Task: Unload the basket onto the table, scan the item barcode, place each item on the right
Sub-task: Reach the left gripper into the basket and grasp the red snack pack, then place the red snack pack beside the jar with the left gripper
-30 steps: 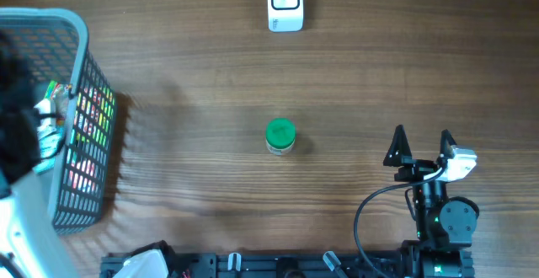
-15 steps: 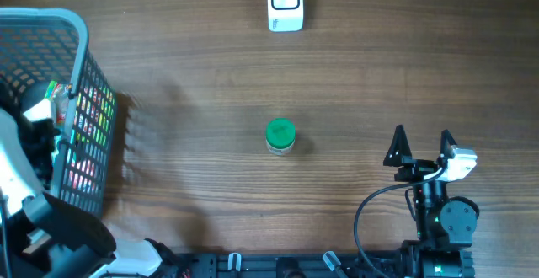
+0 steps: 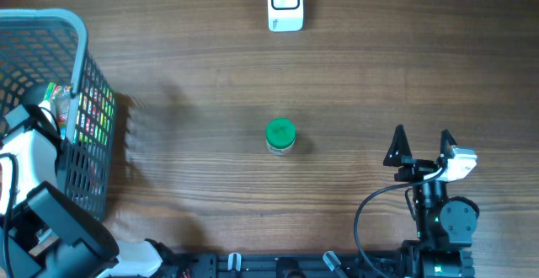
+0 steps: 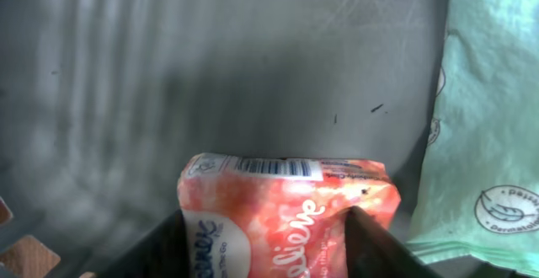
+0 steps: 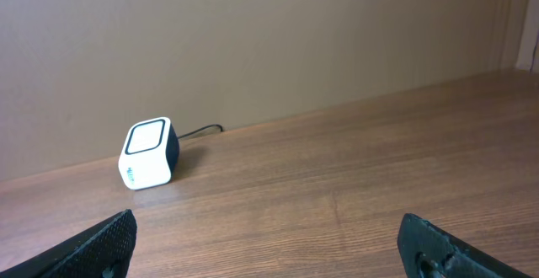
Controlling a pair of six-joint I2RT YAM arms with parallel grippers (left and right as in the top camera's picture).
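Note:
The item is a pink-and-white tissue packet [image 4: 286, 195] with a barcode strip [image 4: 278, 168] along its top edge. It lies on the floor of the grey mesh basket [image 3: 84, 42] at the table's left. My left gripper [image 4: 265, 232] reaches down into the basket, its two dark fingers [image 4: 160, 248] pressed against the packet's left and right sides. The white scanner [image 3: 285, 2] stands at the table's far edge, also in the right wrist view [image 5: 149, 152]. Over bare wood near the front right, my right gripper [image 3: 421, 143] is open and holds nothing.
A jar with a green lid [image 3: 280, 135] stands mid-table. A pale green packet [image 4: 488, 126] lies beside the tissue packet in the basket. More colourful items show through the basket's right wall [image 3: 94, 118]. The scanner's cable [image 5: 202, 130] trails behind it.
The left arm has dropped into the basket and its jaws have closed in from wide open onto the tissue packet. The right arm has not moved.

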